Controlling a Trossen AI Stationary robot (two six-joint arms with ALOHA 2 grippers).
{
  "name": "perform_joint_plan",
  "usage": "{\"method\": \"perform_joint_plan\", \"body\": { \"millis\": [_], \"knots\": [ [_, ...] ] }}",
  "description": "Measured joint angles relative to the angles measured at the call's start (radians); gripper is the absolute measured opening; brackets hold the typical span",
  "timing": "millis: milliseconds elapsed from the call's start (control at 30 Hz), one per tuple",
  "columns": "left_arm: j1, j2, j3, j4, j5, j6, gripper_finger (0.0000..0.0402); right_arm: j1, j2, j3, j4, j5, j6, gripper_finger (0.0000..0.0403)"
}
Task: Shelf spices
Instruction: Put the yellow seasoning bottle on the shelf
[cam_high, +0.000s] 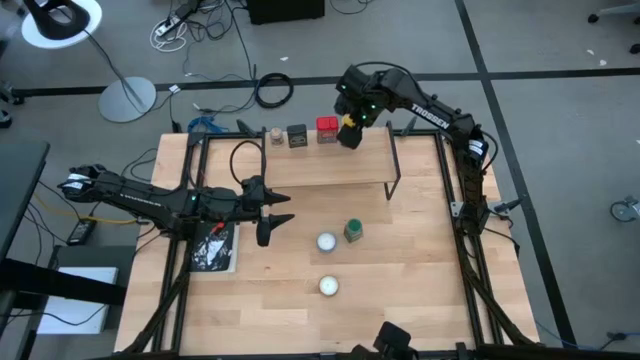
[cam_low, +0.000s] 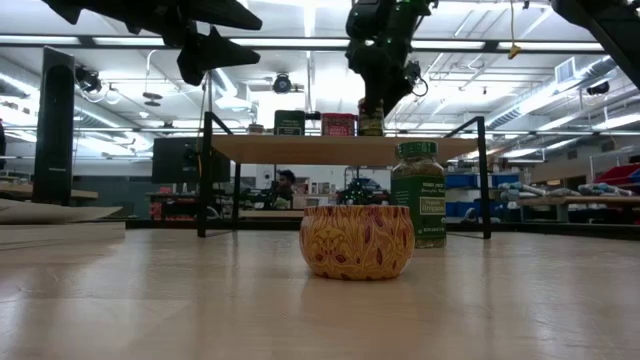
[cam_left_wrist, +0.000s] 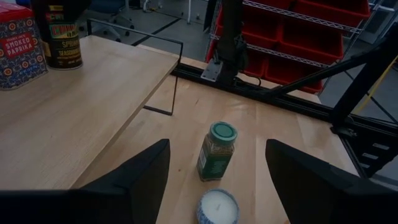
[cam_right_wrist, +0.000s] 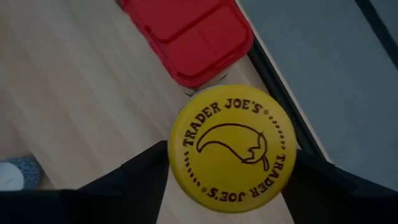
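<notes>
Wooden tabletop (cam_high: 420, 290) stretched out under my two arms, with the shelf (cam_high: 320, 160) standing across its far half. Along the shelf's far edge stood the tan jar (cam_high: 275, 135), the dark square tin (cam_high: 297, 136) and the red box (cam_high: 327, 130). My right gripper (cam_high: 350, 132) hung over that row's end, fingers set either side of the yellow-lidded jar (cam_right_wrist: 231, 149), upright just beside the red box; whether they gripped it I could not tell. My left gripper (cam_high: 270, 218) waited spread wide, the green-lidded jar (cam_left_wrist: 217, 151) upright ahead, nearer to it than to my right.
</notes>
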Motion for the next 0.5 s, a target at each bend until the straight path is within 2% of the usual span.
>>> {"method": "perform_joint_plan", "body": {
  "millis": [200, 500],
  "knots": [
    [0.000, 0.000, 0.000, -0.004, 0.005, 0.000, 0.0269, 0.011, 0.000, 0.007, -0.007, 0.031, -0.004, 0.0278],
    [0.000, 0.000, 0.000, -0.033, 0.008, 0.000, 0.0269, 0.024, -0.003, 0.096, -0.037, 0.066, -0.010, 0.0279]
  ]
}}
